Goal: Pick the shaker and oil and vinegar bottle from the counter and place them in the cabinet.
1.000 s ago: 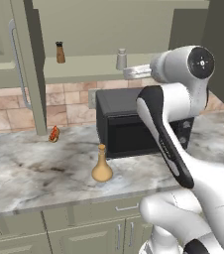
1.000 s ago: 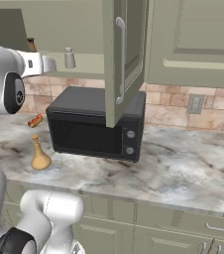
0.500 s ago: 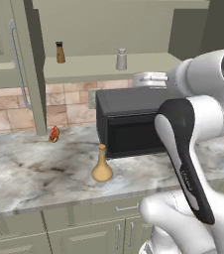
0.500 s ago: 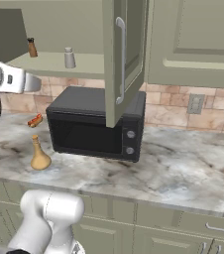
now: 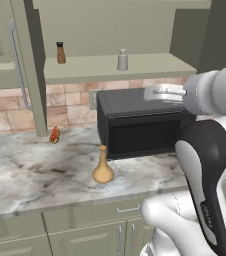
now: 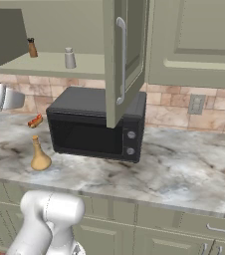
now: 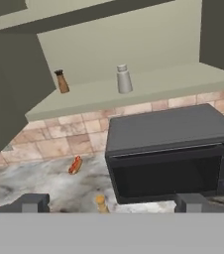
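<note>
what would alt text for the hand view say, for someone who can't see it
A light-grey shaker and a brown shaker stand apart on the open cabinet's shelf, above a black microwave. Below, the oil and vinegar bottle pokes up between the open gripper's fingertips, untouched.

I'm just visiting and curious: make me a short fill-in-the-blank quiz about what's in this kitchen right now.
1. The small light-grey shaker with a silvery top stands on the cabinet's ____.
2. The tan long-necked bottle stands on the marbled ____.
3. The black microwave's door is ____.
4. The gripper's fingers are ____.

Missing words: shelf; counter; closed; open
</note>
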Controlling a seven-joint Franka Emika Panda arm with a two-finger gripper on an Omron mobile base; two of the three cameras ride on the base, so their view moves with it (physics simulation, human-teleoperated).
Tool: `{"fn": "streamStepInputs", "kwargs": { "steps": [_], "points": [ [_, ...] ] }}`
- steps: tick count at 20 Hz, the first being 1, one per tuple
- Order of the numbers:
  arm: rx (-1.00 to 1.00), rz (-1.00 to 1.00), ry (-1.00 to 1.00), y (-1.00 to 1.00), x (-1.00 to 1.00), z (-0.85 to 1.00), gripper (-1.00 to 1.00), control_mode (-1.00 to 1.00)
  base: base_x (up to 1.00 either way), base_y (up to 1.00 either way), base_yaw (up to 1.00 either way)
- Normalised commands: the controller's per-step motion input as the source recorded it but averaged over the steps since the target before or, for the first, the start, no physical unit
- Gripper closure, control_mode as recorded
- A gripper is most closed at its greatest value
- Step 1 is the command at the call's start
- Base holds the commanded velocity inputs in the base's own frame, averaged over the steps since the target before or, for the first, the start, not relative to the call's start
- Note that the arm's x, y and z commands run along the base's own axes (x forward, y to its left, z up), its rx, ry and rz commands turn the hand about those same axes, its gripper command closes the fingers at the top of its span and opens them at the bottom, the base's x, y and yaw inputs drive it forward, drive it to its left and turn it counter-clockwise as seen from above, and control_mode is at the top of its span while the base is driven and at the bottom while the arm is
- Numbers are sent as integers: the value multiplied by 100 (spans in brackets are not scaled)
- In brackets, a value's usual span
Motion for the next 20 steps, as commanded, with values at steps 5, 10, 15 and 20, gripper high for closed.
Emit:
{"fn": "streamStepInputs", "kwargs": {
  "steps": [5,10,15,20],
  "points": [
    [0,0,0,3,-70,-30,-100,-100,0,0,0],
    [0,0,6,1,-80,-35,-100,-100,0,0,0],
    [0,4,20,0,-31,-16,-100,-100,0,0,0],
    [5,6,26,0,13,9,-100,-100,0,0,0]
  ]
}}
